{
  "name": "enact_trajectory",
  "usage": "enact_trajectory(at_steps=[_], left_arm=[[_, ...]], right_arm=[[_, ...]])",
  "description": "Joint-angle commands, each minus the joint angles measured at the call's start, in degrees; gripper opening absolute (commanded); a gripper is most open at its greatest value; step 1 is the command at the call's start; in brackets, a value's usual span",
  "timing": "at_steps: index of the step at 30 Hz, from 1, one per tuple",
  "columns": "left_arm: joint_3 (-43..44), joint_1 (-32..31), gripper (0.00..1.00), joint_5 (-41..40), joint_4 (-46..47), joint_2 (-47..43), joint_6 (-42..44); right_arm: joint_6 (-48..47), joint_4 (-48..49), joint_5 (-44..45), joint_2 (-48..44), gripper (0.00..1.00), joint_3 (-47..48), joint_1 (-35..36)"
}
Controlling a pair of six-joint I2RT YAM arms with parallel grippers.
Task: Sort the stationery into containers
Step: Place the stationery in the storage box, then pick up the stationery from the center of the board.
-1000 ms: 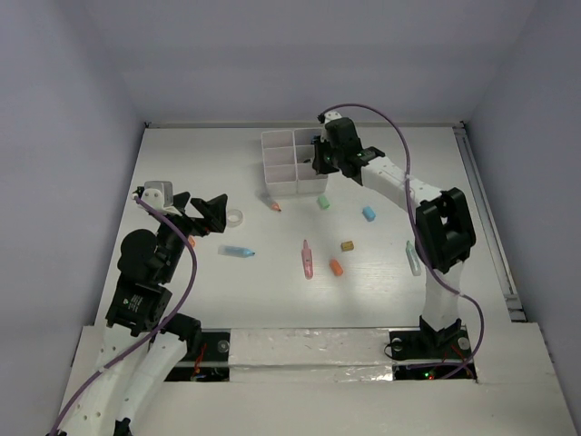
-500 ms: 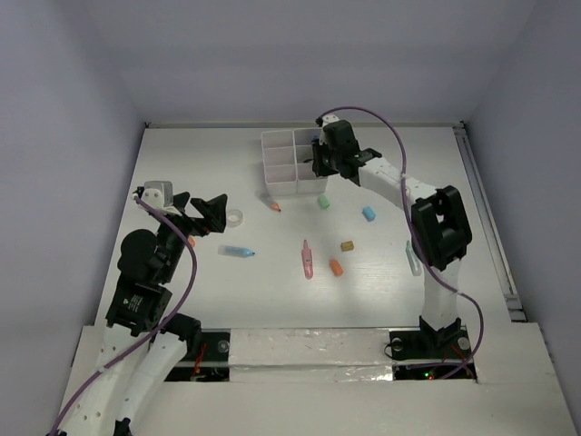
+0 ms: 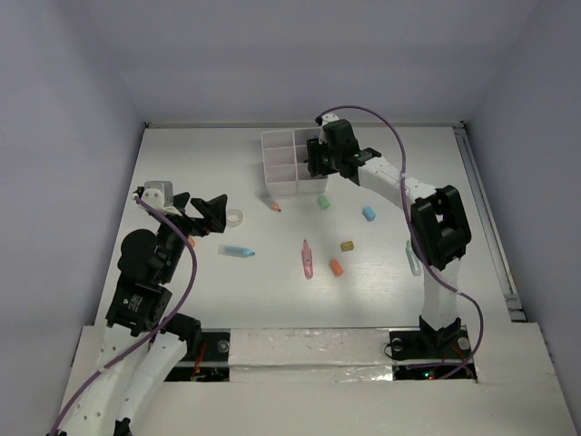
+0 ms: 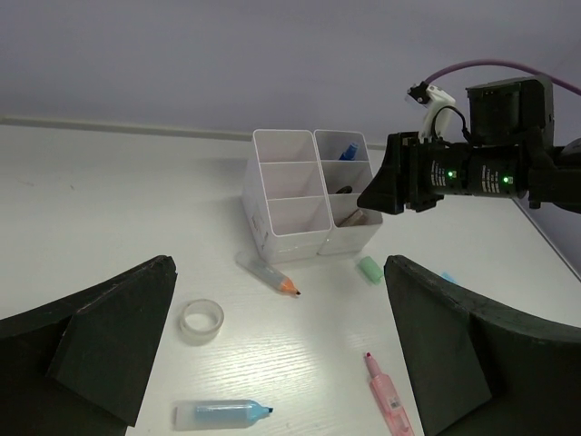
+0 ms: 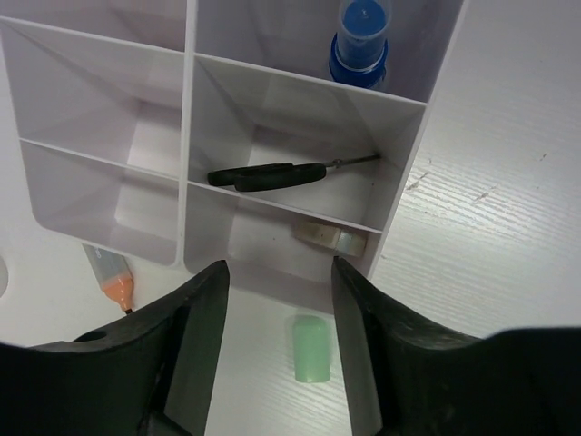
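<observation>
Scissors (image 5: 265, 175) lying in middle compartment, right column, of white organiser (image 5: 191, 136); blue-capped bottle (image 5: 361, 41) in far compartment, same column. Green eraser (image 5: 310, 350) on counter (image 5: 490, 227) just beside organiser. Right jaws half-open above organiser, gripping nothing. Left jaws spread wide, empty.

No legible text, brand, number or sign in any view. Pink marker (image 4: 389, 398): small dark marks on barrel, possibly printing, too small to read.
</observation>
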Motion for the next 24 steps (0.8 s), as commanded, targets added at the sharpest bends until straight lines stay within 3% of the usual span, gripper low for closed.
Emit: enact_trajectory(at_steps=[1, 4, 5, 9, 12, 13, 17, 23, 24], left_arm=[[0.4, -0.2, 0.99, -0.4, 1.8, 0.1, 0.6], [0.4, -0.2, 0.99, -0.3, 1.7, 0.0, 0.7], [0.4, -0.2, 0.99, -0.3, 1.7, 0.0, 0.7], [0.4, -0.2, 0.99, -0.1, 1.8, -0.5, 0.6], [0.4, -0.2, 0.99, 0.2, 1.8, -0.5, 0.6], [0.4, -0.2, 0.99, 0.6, 2.0, -0.4, 0.5], [0.4, -0.2, 0.99, 1.1, 2.2, -0.3, 0.6], [0.3, -0.2, 0.99, 1.0, 2.2, -0.6, 0.5], [0.3, -0.2, 0.99, 1.0, 2.0, -0.6, 0.4]], right_arm=[[-0.5, 1.7, 0.4, -3.1, 0.56, 0.4, -0.3], [0.6, 1.3, -0.3, -9.1, 0.55, -4.2, -0.3], [1.9, 1.1, -2.0, -10.8, 0.49, -8.6, -0.3], [5.0, -2.2, -2.2, -20.1, 0.45, -21.7, -0.3], [6.6, -6.1, -0.1, -24.0, 0.56, -30.0, -0.3], [7.2, -7.0, -0.3, -25.4, 0.67, -31.4, -0.3], [10.1, -9.7, -0.5, -26.1, 0.79, -35.4, 1.4], [11.9, -9.1, 0.9, -24.1, 0.79, -37.2, 1.9], [11.9, -9.5, 0.8, -23.7, 0.74, -36.8, 2.6]])
